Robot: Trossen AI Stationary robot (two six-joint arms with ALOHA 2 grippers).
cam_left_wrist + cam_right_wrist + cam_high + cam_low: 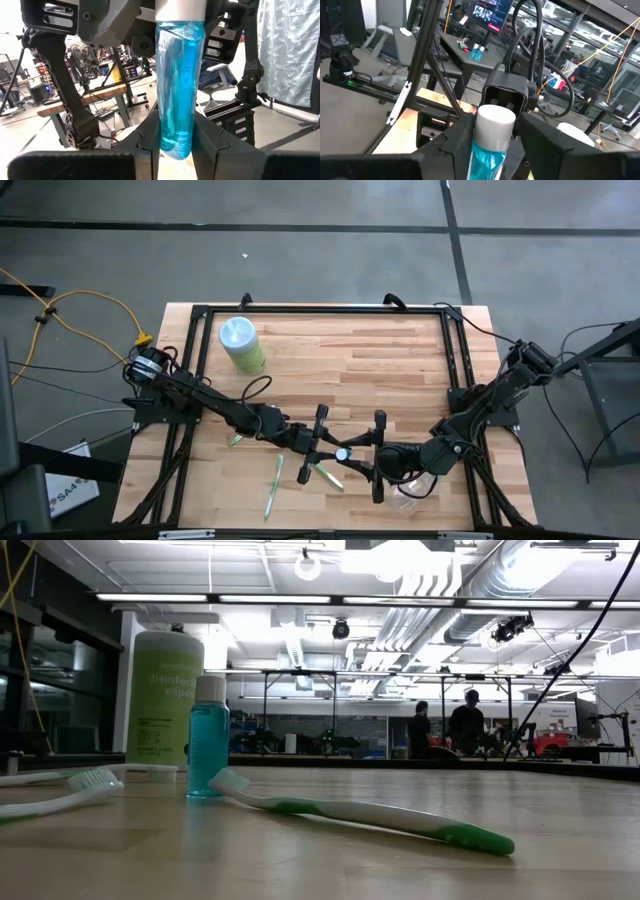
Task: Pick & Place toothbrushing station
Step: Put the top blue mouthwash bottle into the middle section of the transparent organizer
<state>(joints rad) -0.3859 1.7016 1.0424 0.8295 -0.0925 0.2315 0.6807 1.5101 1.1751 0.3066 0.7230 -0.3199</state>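
Note:
The small blue tube with a white cap (343, 452) is held upright in the air above the table's front middle; another such tube stands on the table in the low view (208, 735), where no gripper shows. My left gripper (334, 449) comes from the left and is shut on the tube's lower part (176, 120). My right gripper (355, 455) comes from the right and is part open around its cap end (495, 122). Green and white toothbrushes (274, 485) (330, 476) (236, 440) lie flat on the wood. A clear cup (407, 498) stands under the right arm. My left gripper pinches the tube's lower body (165, 142) between its two fingers, coming level from the table's left, fingers across the tube. The tube is upright; its base is clear of the table. My right gripper, not yet shut, has the tube just at and below the white cap (485, 150) between its two fingers, coming from the table's right and slanting slightly down. The tube is upright between them.
A pale-green canister with a light-blue lid (241, 345) stands at the far left of the table and shows behind the other tube in the low view (164, 700). A black frame (320, 308) rims the table. People stand far off in the room (465, 725).

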